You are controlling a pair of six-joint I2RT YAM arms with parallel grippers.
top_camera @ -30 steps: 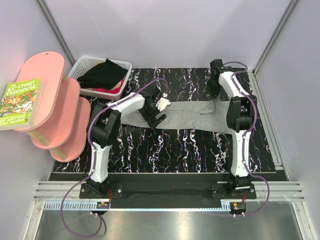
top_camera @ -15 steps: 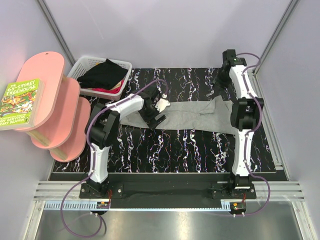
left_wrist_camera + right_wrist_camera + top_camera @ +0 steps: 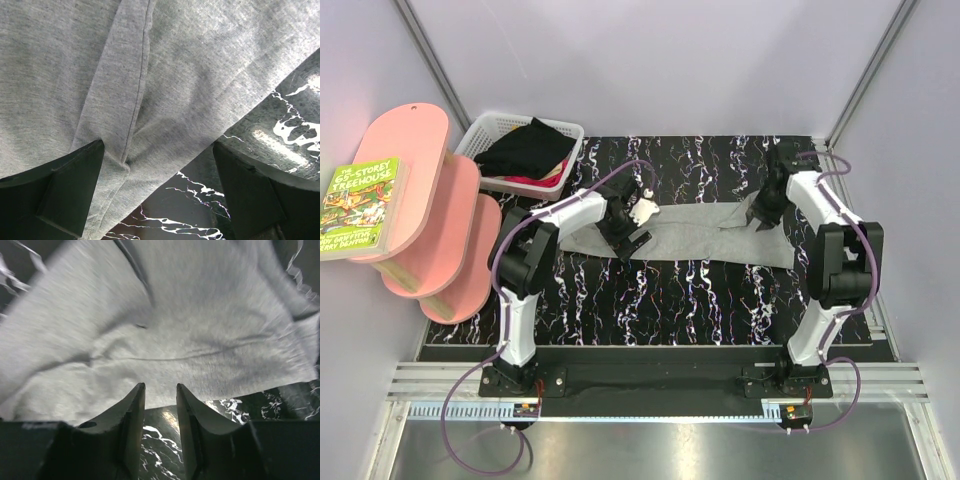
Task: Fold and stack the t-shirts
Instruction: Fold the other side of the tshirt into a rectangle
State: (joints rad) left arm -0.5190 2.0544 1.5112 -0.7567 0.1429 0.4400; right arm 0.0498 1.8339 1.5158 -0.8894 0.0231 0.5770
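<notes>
Lying rumpled across the black marbled tabletop (image 3: 720, 300) is the soft heather-grey t-shirt (image 3: 695, 232); left gripper (image 3: 157, 145) spread wide over its seam, right gripper (image 3: 160, 386) narrowly parted, seemingly empty.

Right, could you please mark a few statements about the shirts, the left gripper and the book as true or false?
1. The light heather-grey cloth t-shirt lies on the black marbled table. True.
2. The left gripper is clamped shut. False: its jaws stand wide apart over the grey t-shirt.
3. The black cloth shirt lies in the white plastic lattice basket. True.
4. The green paperback book lies on the table beside the grey t-shirt. False: it rests on the pink tiered shelf at the left.
</notes>
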